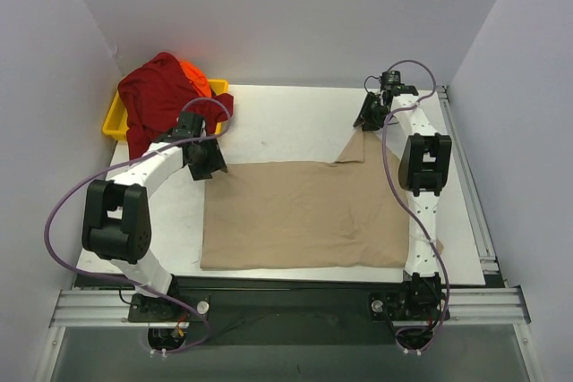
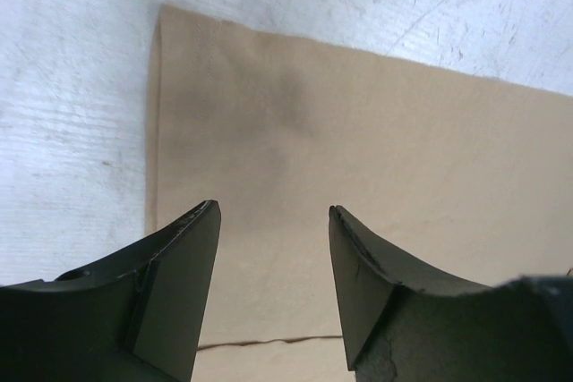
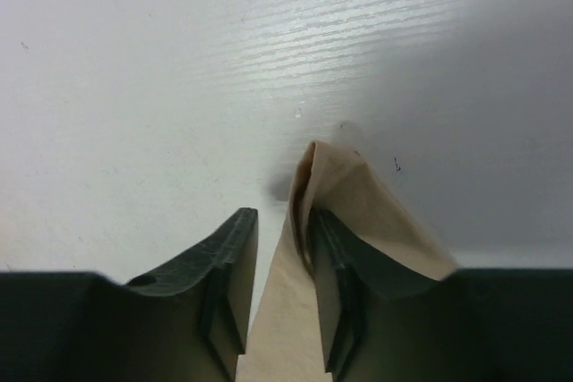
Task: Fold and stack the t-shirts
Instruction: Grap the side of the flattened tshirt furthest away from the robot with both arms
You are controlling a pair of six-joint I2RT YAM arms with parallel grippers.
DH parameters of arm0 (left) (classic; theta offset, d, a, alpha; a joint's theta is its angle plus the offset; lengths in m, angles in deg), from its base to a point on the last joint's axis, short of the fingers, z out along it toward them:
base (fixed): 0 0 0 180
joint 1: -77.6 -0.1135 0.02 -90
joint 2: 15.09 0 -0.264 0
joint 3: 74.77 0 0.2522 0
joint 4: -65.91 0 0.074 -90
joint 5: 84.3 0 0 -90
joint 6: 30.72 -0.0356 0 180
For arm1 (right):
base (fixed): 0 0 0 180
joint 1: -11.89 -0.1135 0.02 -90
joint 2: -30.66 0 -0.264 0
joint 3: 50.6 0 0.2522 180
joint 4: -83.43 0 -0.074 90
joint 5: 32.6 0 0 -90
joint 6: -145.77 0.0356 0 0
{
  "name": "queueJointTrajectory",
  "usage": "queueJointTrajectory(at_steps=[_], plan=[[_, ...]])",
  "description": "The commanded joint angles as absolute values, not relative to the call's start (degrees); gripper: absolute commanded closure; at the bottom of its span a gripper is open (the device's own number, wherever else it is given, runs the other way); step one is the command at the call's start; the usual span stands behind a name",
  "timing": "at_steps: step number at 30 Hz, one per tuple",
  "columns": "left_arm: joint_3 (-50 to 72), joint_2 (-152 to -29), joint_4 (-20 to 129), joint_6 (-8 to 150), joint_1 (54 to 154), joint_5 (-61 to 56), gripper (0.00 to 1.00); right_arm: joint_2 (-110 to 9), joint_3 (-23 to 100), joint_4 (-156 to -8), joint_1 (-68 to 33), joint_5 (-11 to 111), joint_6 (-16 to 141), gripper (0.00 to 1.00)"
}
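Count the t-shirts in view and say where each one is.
3. The tan shirt lies spread on the table. The dark red shirt is heaped over the yellow tray, with the orange shirt behind it. More may be hidden.

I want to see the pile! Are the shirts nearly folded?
Not nearly. Done: the tan shirt lies spread flat on the table. In hand: the right pincer is closing on its far corner. Left: the red shirt and orange shirt wait crumpled in the yellow tray.
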State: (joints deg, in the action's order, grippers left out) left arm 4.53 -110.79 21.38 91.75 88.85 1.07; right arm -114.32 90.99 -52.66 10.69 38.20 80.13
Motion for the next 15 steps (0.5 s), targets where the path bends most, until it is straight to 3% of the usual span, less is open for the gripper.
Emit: queueJointTrajectory(at_steps=[1,2,5,15], plan=[[8.2,-111.2,22.3,89.0,87.2,3.8,0.38,-114.7,92.9,-52.0,10.4,38.9,79.9,0.73],[9.0,-111.8,22.4,88.6,86.9,4.6,0.38,-114.5,92.4,-52.0,10.5,39.1,80.0,0.84],[10.7,-113.4,22.6,86.6,86.4,7.3,0.4,-113.1,91.0,-52.0,10.5,39.9,80.4,1.0],[17.4,-121.7,22.9,82.0,85.7,14.5,0.52,-109.0,87.0,-52.0,11.1,40.0,81.0,1.0]])
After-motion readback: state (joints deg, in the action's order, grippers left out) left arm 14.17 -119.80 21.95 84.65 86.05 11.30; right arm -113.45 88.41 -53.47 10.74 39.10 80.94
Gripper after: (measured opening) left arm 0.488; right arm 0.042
